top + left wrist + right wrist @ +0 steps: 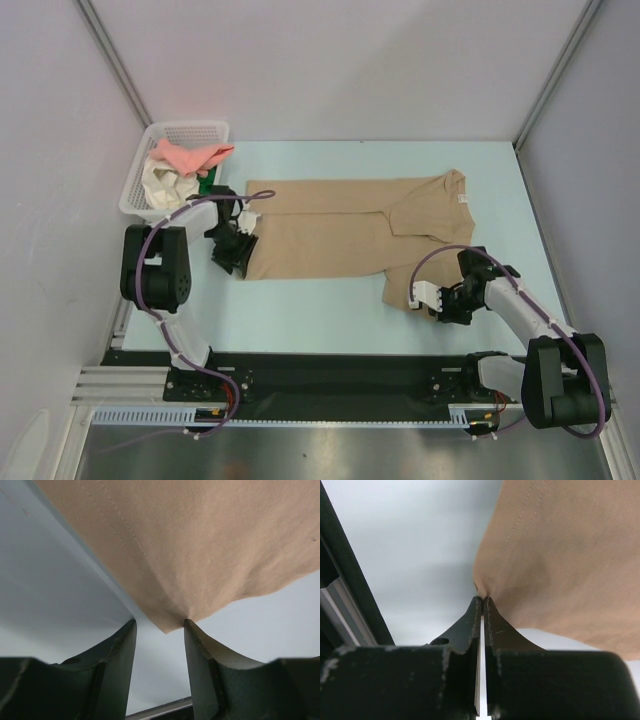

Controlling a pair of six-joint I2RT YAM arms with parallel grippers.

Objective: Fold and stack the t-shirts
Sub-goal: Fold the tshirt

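Observation:
A large tan t-shirt (pixel 340 225) lies flat across the middle of the table, partly folded, with its collar at the far right. My left gripper (pixel 238 255) is open at the shirt's near left corner. In the left wrist view the cloth corner (pixel 172 622) sits between the spread fingers (pixel 160 625) and touches the right fingertip (pixel 189 626). My right gripper (pixel 418 298) is shut on the shirt's near right edge, and the right wrist view shows the closed tips (pixel 483 599) pinching the hem (pixel 485 587). Salmon-pink (pixel 195 155), cream-white (pixel 165 182) and green (pixel 207 182) shirts lie bunched in the basket.
A white plastic mesh basket (pixel 190 127) stands at the far left corner, close to the left arm. Grey walls enclose the table on three sides. A black rail (pixel 330 370) runs along the near edge. Bare pale table (pixel 300 310) lies in front of the shirt.

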